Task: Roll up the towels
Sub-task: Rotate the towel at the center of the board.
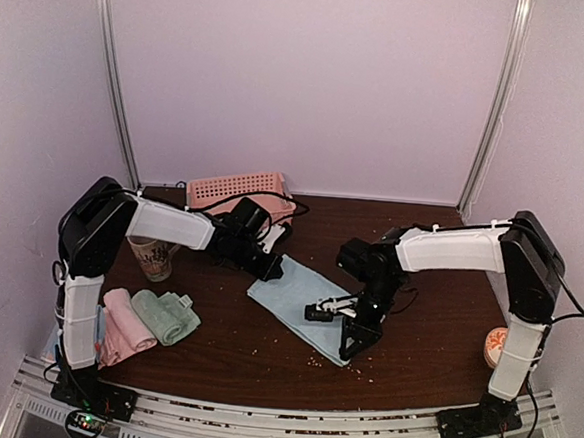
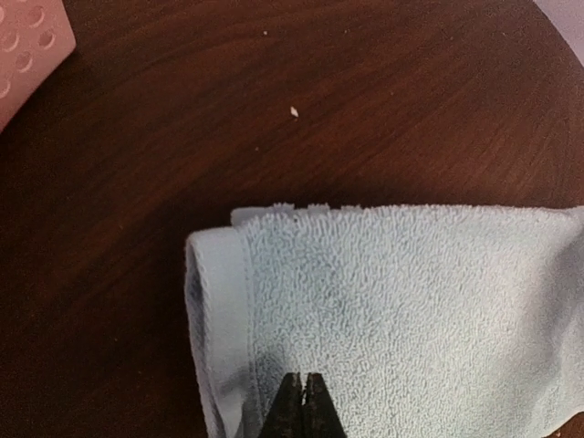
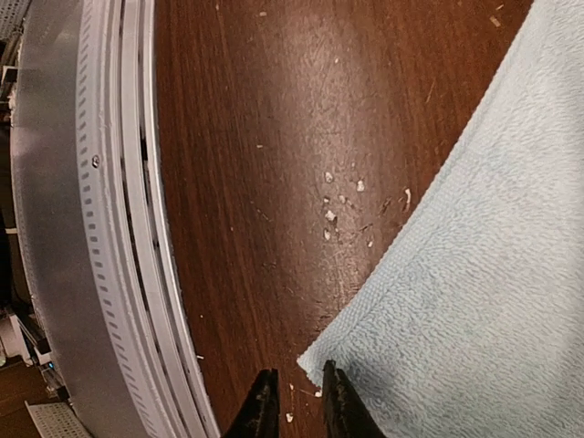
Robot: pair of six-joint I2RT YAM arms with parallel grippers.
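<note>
Towels, four in view, a second blue one partly behind the left arm: pink towel (image 1: pixel 124 325) and green towel (image 1: pixel 168 316) appeared rolled, side by side, well away from both grippers (judged done). Blue towel (image 2: pixel 411 310) lay flat and unrolled. Its hemmed end sat beneath the left gripper (image 2: pixel 301 403), jaws closed, and its corner just ahead of the right gripper (image 3: pixel 294 401), jaws slightly parted and empty.

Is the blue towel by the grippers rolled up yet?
No. The blue towel lies spread flat on the table; no roll shows anywhere along it.
</note>
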